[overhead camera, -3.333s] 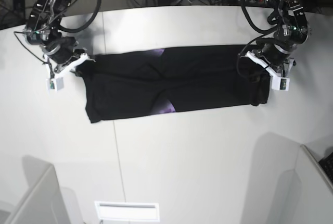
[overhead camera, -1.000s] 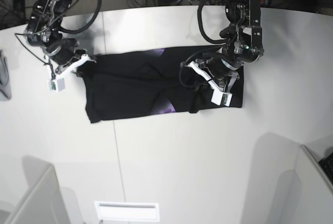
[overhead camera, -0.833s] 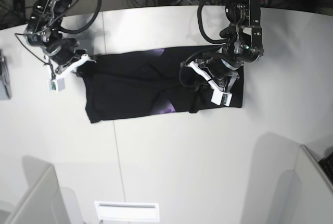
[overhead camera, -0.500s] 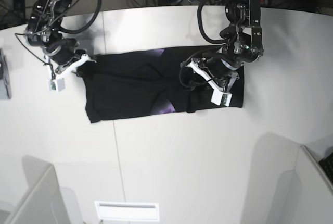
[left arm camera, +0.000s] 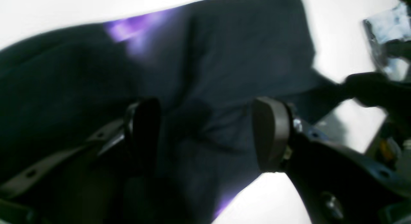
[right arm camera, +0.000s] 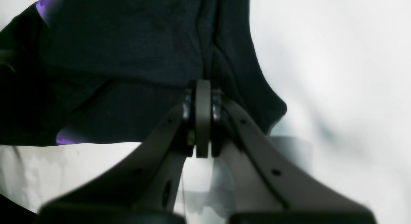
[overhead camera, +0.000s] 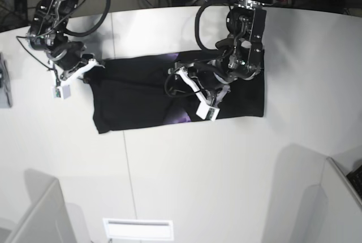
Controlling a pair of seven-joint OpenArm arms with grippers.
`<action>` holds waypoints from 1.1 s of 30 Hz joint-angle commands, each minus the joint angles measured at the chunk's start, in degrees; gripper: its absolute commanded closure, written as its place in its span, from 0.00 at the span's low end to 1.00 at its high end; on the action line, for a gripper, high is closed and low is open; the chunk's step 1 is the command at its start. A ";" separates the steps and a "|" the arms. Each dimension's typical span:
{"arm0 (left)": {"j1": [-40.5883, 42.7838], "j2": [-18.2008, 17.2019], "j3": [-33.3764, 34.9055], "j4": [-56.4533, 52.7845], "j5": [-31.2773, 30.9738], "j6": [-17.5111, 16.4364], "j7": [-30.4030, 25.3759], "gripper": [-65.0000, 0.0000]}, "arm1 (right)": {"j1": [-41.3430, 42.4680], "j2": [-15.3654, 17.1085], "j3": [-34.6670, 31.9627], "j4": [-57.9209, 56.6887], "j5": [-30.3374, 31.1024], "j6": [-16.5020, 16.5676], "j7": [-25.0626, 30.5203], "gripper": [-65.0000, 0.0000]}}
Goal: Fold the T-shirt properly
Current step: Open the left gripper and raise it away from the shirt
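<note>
The T-shirt (overhead camera: 141,93) lies flat as a long black band across the far half of the white bench (overhead camera: 198,169), running from near the far-left corner toward the right edge, with its right end doubled back over itself. Purple print shows at the fold lines along its far and near edges.

The right end effector (right arm camera: 203,121) sits at the shirt's far-left corner, its fingers pressed together and pinching the cloth edge. The left end effector (left arm camera: 207,134) hangs over the middle of the shirt, fingers (left arm camera: 268,134) spread wide with black fabric visible between them and nothing gripped.

A grey flat object (overhead camera: 4,87) lies at the bench's left edge, well apart from the shirt.
</note>
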 commanded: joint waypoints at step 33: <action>21.56 -9.75 -59.61 11.29 -0.48 -11.75 -1.47 1.00 | 17.66 5.36 2.86 -10.18 1.01 0.57 -7.99 0.35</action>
